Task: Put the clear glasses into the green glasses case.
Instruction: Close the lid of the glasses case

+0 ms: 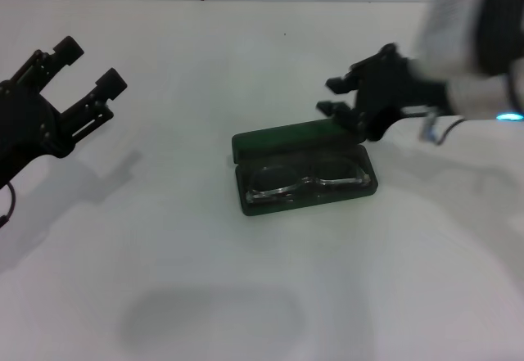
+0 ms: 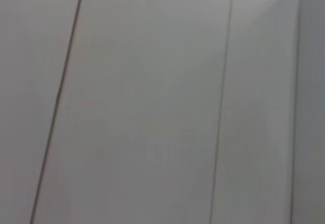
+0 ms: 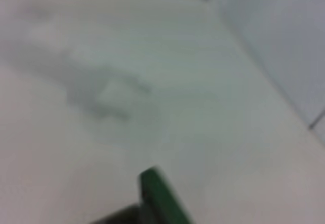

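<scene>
Lying inside the open green glasses case (image 1: 304, 169), the clear glasses (image 1: 307, 182); right gripper (image 1: 340, 103) mostly closed, likely on something.

Green glasses case (image 1: 304, 167): dark green, rectangular, rounded corners; lies open on the white table, near the middle, its lid (image 1: 286, 138) tipped back on the far side.
Clear glasses (image 1: 307, 182): transparent, two lenses joined at a nose bridge; lying flat inside the case's lower tray, spanning almost its full width.
Right wrist view: one green corner of the case (image 3: 161, 198) shows.

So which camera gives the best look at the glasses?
The head view: the clear glasses lie inside the open green glasses case. The right wrist view catches only a green case edge; the left wrist view shows neither.
</scene>
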Motion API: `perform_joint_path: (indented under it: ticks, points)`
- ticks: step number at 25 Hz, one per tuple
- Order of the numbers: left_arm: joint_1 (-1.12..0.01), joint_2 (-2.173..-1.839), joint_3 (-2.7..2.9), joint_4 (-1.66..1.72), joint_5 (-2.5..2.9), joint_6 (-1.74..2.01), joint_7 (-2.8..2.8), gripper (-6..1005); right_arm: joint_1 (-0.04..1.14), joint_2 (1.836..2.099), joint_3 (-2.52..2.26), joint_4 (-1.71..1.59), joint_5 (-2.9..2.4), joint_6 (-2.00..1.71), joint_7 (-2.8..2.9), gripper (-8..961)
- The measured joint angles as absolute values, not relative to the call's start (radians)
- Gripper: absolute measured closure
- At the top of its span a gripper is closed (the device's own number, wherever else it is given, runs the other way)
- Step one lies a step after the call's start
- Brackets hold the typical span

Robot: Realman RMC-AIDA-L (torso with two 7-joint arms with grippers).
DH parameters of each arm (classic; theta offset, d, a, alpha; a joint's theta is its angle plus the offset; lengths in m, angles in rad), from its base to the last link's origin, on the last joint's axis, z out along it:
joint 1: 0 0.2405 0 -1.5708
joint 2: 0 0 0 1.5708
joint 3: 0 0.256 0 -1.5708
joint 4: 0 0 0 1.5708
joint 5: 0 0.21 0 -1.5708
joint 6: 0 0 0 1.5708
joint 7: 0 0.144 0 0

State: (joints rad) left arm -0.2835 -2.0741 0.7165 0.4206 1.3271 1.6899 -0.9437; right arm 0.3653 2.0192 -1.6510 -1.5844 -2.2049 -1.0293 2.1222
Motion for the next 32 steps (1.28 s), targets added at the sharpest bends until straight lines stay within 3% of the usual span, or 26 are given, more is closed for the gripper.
perform_joint_path:
  ticks: [3,5,10,15,18,24,29,32]
  points:
    - [-0.293,-2.076,0.718,0.41,1.327,1.647,-0.947,146,0.281,2.018,-1.457,-1.473,-1.778,-1.052,1.831,694]
    - [-0.299,-2.076,0.718,0.404,1.328,1.629,-0.95,146,0.268,2.019,-1.415,-1.422,-1.672,-1.052,1.754,693]
    - [-0.377,-2.083,0.722,0.367,1.382,1.481,-0.977,146,0.292,2.018,-1.171,-0.931,-1.111,-1.208,1.336,693]
    - [-0.528,-2.085,0.723,0.303,1.475,1.282,-1.047,146,0.358,2.017,-0.917,-0.502,-0.954,-1.505,1.065,584]
    - [-0.615,-2.087,0.729,0.265,1.521,1.188,-1.086,146,0.359,2.022,-0.851,-0.405,-0.954,-1.538,0.976,519]
    - [-0.757,-2.097,0.86,0.205,1.526,1.023,-1.174,146,0.363,2.02,-0.847,-0.355,-0.947,-1.535,0.945,299]
    - [-0.826,-2.102,0.892,0.152,1.528,0.98,-1.179,146,0.367,2.022,-0.855,-0.35,-0.954,-1.535,0.928,219]
    - [-0.844,-2.103,0.931,0.14,1.53,0.982,-1.185,146,0.367,2.021,-0.854,-0.34,-0.955,-1.535,0.926,220]
